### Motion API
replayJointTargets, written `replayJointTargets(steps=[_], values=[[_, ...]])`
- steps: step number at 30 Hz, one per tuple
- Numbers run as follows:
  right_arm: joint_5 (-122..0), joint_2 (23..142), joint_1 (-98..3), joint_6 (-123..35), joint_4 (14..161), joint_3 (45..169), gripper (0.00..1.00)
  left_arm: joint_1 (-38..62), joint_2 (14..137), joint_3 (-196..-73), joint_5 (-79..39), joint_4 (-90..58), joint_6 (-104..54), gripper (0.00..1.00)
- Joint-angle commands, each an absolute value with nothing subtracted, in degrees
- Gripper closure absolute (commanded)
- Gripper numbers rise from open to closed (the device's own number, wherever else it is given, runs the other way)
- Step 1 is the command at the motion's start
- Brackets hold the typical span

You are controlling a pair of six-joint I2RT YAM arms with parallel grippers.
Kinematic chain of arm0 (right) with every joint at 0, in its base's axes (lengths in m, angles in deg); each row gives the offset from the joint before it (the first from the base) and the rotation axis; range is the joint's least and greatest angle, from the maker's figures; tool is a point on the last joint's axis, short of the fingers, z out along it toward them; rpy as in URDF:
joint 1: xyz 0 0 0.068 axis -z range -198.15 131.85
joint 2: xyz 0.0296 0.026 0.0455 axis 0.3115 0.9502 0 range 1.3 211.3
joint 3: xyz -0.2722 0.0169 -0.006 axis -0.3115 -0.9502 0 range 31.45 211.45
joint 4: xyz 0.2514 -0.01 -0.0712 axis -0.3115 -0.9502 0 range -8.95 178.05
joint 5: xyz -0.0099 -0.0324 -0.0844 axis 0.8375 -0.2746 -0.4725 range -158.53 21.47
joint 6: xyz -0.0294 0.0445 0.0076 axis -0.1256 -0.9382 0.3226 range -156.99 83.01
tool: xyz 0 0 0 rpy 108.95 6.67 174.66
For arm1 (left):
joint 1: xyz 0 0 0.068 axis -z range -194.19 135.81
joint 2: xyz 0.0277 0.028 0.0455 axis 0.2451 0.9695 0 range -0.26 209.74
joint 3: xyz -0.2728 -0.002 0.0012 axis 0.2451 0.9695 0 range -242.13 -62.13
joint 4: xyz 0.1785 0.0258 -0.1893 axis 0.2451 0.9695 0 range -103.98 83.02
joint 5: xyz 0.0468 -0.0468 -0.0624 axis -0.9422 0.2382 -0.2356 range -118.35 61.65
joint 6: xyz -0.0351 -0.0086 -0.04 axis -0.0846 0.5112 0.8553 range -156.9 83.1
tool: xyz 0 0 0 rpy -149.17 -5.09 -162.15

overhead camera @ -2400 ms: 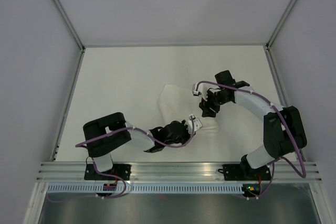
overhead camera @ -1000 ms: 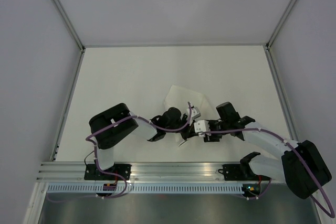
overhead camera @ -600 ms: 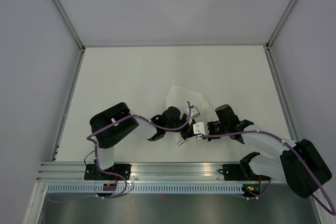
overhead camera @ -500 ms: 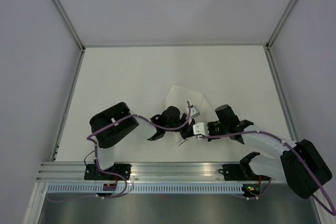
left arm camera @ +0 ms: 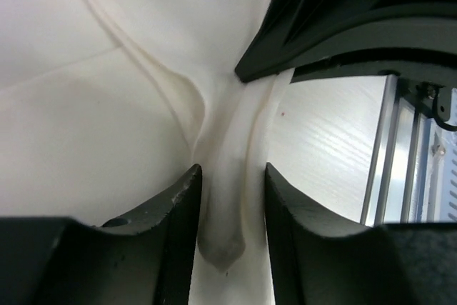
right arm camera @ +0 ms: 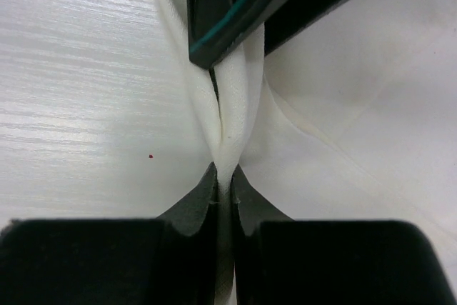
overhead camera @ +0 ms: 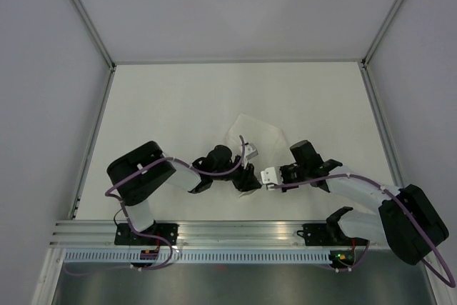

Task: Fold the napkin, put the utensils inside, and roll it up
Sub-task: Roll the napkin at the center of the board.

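Left edge: a grey metal frame post [overhead camera: 91,141] bounds the flat white table [overhead camera: 157,105] on the left of the overhead view, with a broad stretch of surface between it and the arms
Left gripper: the black two-finger left gripper [left arm camera: 230,208] sits low in the centre of the overhead view; its fingers stand apart, and a raised ridge of cloth lies loosely between them without being pinched
Napkin: the white soft cloth napkin [overhead camera: 258,132] lies mid-table, rumpled; most of it spreads straight above the grippers in the overhead view, and its near corner is gathered into the ridge that both grippers straddle
Right gripper: the black two-finger right gripper [right arm camera: 223,194] sits just right of the left one, almost tip to tip; its fingers are pressed together on the napkin's ridge
Utensils: not visible in any view
Risk: with one thin pinch as the only hold, a pull could slip off the cloth or drag the whole napkin instead of folding it; the parted left fingers could snag the ridge on leaving, and the tips are close enough to knock together
Room: open toward the top of the frame and to both sides; the ribbed aluminium rail [overhead camera: 243,228] lies near, below the grippers, so there is little room that way
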State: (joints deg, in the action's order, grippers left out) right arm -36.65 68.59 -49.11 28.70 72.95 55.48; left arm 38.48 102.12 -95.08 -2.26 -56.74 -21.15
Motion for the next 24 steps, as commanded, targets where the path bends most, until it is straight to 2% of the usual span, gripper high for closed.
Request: replayJointTargets(steps=[1, 8, 15, 21, 24], values=[[-35.4, 71.3, -48.8, 29.5, 64.4, 56.1, 1.0, 37.1, 98.4, -91.8, -4.3, -52.8, -18.0, 0.54], [-33.5, 74.0, -48.3, 29.5, 61.1, 58.4, 0.99, 36.8, 88.9, -88.6, -10.3, -54.8, -16.0, 0.5], [-27.6, 83.6, -43.7, 34.4, 49.1, 66.9, 1.0, 37.1, 78.3, -82.2, -23.7, -58.4, -16.7, 0.5], [-23.4, 92.6, -39.7, 38.3, 40.3, 74.0, 1.0, 42.9, 78.8, -84.6, -35.2, -56.7, -24.8, 0.56], [-22.4, 96.0, -38.8, 39.5, 37.5, 76.3, 1.0, 46.8, 80.7, -86.9, -40.8, -57.2, -30.4, 0.54]])
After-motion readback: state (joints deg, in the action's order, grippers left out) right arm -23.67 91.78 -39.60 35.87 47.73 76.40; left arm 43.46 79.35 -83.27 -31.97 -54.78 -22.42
